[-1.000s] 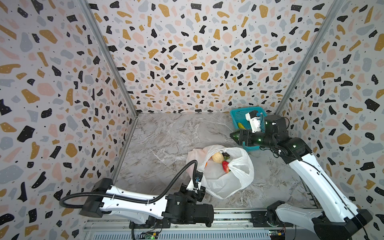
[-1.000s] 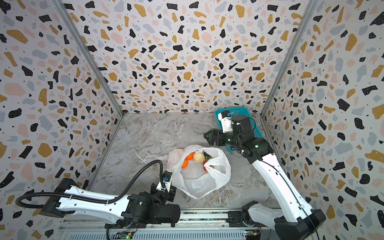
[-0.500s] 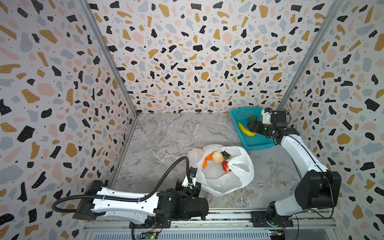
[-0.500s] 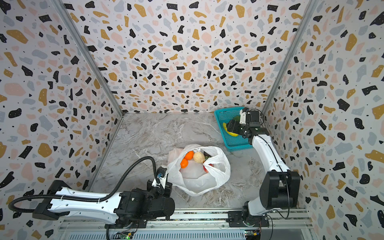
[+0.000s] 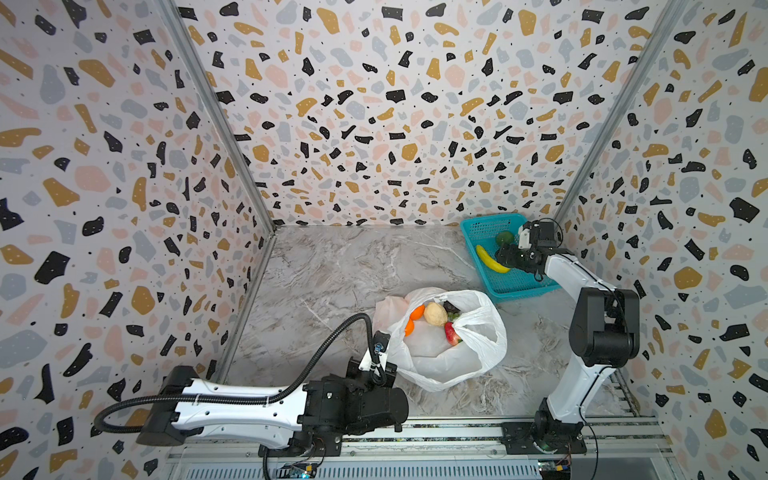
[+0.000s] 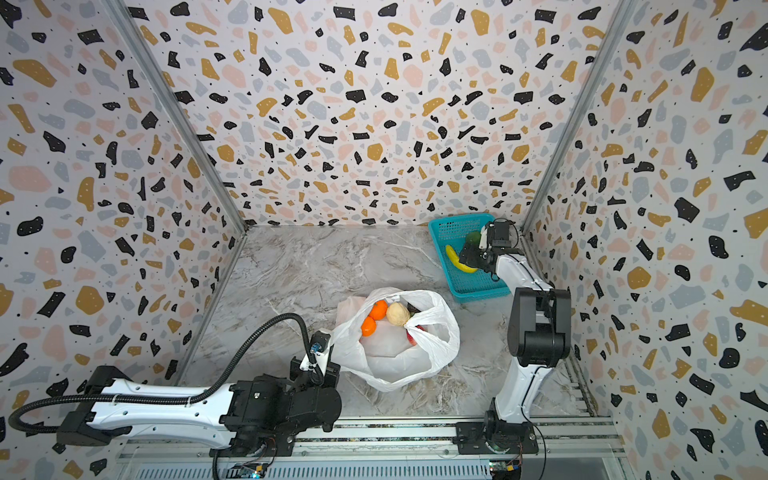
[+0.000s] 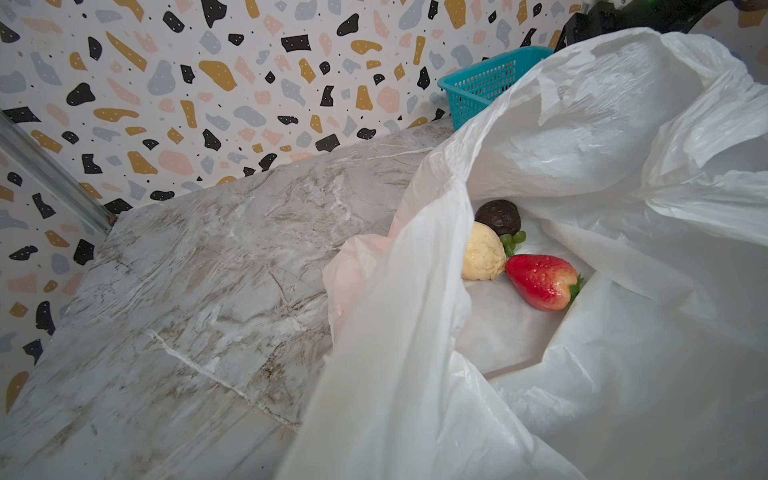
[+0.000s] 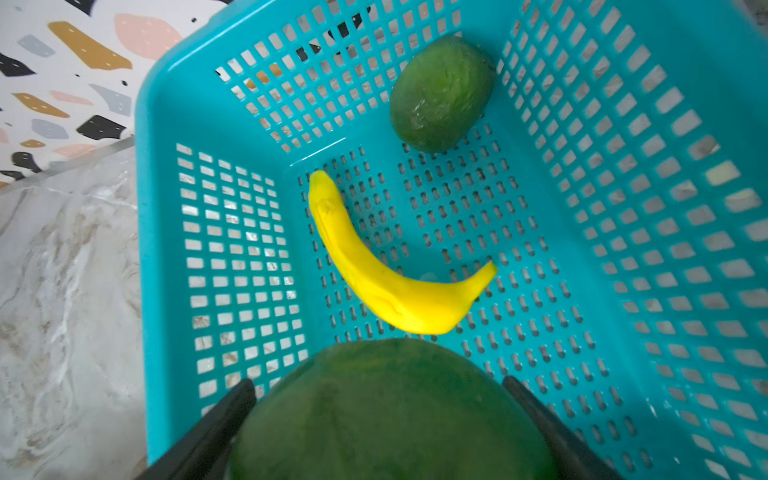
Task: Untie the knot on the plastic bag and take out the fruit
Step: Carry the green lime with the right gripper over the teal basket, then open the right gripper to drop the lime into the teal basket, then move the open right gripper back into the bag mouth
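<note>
The dark green oval fruit [image 8: 390,415], clasped wide by the right gripper [image 8: 378,395], is best released low in the teal plastic basket [image 8: 623,249]; the left gripper's [image 5: 384,365] jaws are closed on the crinkly white plastic bag [image 5: 436,361].

Open marble [image 5: 332,266] left of the plastic bag [image 5: 436,361]!
Teal basket [image 5: 521,292] blocks its far right, left arm [image 5: 232,403] its near-left edge; bag mouth seems passable.

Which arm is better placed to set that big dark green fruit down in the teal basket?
Right. Its fingers flank the dark green fruit directly above the basket. The left arm is down at the plastic bag's near edge, away from the basket.
</note>
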Action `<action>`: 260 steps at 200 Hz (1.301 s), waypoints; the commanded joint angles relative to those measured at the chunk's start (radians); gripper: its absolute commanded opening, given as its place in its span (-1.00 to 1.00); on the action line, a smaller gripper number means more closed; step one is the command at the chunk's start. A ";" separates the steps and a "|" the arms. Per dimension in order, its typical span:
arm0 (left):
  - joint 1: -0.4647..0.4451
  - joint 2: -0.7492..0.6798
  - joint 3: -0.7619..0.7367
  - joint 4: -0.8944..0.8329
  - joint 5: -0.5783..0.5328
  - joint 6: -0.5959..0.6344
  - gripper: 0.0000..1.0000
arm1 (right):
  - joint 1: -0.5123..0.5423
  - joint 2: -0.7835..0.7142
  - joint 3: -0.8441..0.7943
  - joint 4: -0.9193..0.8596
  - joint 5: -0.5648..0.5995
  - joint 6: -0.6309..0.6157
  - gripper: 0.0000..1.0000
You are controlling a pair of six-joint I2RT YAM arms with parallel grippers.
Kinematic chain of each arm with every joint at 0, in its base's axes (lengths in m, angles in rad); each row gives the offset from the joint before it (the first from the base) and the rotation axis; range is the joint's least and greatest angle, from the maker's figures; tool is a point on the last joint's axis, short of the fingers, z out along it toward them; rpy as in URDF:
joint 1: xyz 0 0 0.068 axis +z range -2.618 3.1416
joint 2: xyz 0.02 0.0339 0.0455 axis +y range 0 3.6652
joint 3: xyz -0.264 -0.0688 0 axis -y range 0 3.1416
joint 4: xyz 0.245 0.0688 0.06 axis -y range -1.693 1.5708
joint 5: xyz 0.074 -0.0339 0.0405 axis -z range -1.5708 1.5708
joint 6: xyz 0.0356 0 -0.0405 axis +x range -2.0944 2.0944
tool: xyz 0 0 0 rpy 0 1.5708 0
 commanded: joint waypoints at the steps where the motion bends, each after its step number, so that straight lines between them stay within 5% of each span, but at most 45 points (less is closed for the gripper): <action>1: 0.016 -0.012 -0.022 0.040 0.011 0.039 -1.00 | -0.003 0.021 0.081 -0.033 0.044 -0.039 0.90; 77: 0.140 -0.036 -0.060 0.158 0.066 0.196 -1.00 | 0.003 -0.057 0.079 -0.086 0.060 -0.047 0.98; 128: 0.184 -0.032 -0.079 0.205 0.112 0.239 -1.00 | 0.049 -0.271 0.000 -0.181 -0.064 -0.046 0.98; 189: 0.212 -0.003 -0.095 0.267 0.131 0.271 -1.00 | 0.243 -0.550 -0.112 -0.325 -0.193 -0.006 0.98; 260: 0.245 -0.004 -0.110 0.304 0.142 0.297 -1.00 | 0.568 -0.735 -0.155 -0.383 -0.111 0.143 0.94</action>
